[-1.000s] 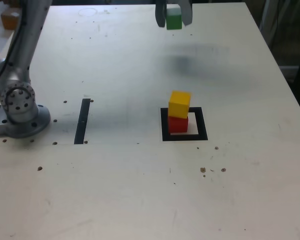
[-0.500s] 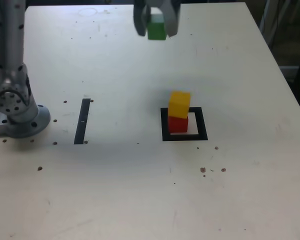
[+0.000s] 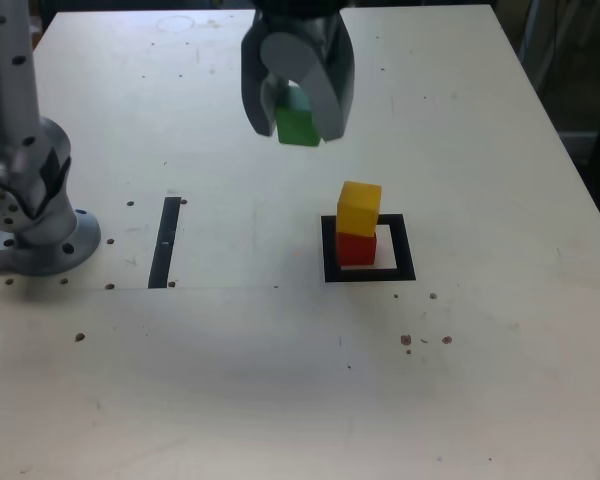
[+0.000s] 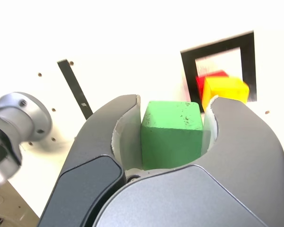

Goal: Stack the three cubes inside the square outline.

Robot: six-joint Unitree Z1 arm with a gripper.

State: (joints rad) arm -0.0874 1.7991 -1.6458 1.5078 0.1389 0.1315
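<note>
My gripper (image 3: 298, 128) hangs in the air, shut on the green cube (image 3: 299, 123), up and toward the exterior view's left of the stack. The wrist view shows the green cube (image 4: 171, 132) clamped between the two grey fingers (image 4: 106, 137). A yellow cube (image 3: 359, 208) sits slightly askew on a red cube (image 3: 356, 247), and the red one rests inside the black square outline (image 3: 369, 272). From the wrist, the yellow cube (image 4: 225, 91), red cube (image 4: 204, 80) and square outline (image 4: 219, 46) lie beyond the fingertips.
The arm's grey base (image 3: 35, 225) stands at the exterior view's left edge. A narrow black strip (image 3: 165, 242) lies on the pale table (image 3: 280, 380) between base and outline. Small dark specks dot the tabletop. The table's right edge drops off near dark clutter.
The gripper, still holding the green cube, has travelled from the table's far side toward the camera and to the exterior view's left, and higher. The yellow-on-red stack has not moved.
</note>
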